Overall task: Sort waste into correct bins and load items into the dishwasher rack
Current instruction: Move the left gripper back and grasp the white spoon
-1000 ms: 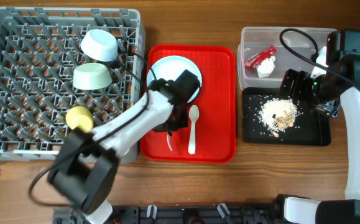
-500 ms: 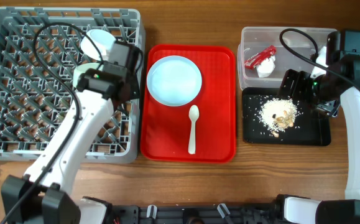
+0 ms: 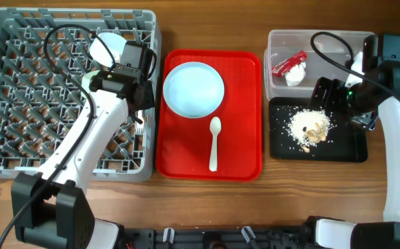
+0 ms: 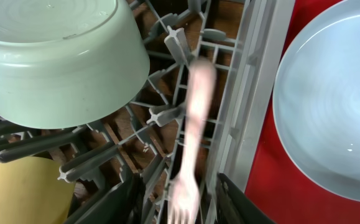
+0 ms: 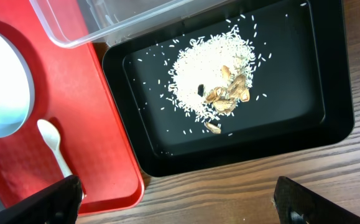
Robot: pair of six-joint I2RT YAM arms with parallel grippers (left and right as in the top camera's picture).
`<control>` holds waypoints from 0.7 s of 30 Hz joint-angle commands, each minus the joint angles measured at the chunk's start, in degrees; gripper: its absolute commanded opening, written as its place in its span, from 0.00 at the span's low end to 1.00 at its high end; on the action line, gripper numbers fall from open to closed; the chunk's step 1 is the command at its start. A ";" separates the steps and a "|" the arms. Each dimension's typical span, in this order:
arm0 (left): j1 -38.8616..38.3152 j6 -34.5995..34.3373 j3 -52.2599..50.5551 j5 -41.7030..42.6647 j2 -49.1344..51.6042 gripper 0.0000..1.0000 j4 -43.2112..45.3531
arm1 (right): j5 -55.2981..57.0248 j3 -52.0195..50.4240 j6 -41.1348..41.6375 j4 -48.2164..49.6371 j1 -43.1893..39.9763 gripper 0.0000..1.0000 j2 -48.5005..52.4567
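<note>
**rackwatcher:** ok so where was the fork at that point? and what were your grippers doing?

**me:** The white plastic fork (image 4: 195,106) was right between the fingers of my left gripper (image 4: 175,198), handle toward the wrist cam, tines pointing away, and pretty blurry. The fingers were partly open on either side of it and I couldn't see either one touching it, so released, not clamped. It was over the dishwasher rack (image 3: 27,104), in the cells just inside the rack's right wall, the side next to the red serving tray (image 3: 244,138).

**rackwatcher:** what else was in the rack?

**me:** The light green bowl (image 4: 55,56) sat on the pegs just beside the fork, with the small yellow cup (image 4: 12,193) near it. The pale blue bowl (image 3: 108,47) was toward the back, half under my arm from overhead. The pale blue plate (image 3: 193,88) and white spoon (image 3: 214,142) were on the red tray, spoon just in front of the plate, not touching it.

**rackwatcher:** and the trash?

**me:** The red foil wrapper (image 3: 289,63) and crumpled napkin (image 3: 295,76) were touching each other in the clear tub (image 3: 282,41). The food crumbs (image 5: 204,74), white grains with some beige bits, were piled in the black tray (image 5: 291,93). My right gripper (image 5: 176,190) hung near that tray, fingers wide apart, holding nothing.
</note>
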 commanded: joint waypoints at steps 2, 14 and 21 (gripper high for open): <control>0.15 0.33 -0.13 4.07 0.37 0.36 0.15 | -0.90 0.26 -1.07 -0.22 -0.22 1.00 -0.39; -16.72 -1.60 -0.13 10.19 -1.42 0.53 4.26 | -0.87 0.26 -1.05 -0.20 -0.22 1.00 -0.39; -24.11 -19.45 -0.13 10.19 -0.04 0.61 3.39 | -0.87 0.26 -1.14 -0.20 -0.22 1.00 -0.39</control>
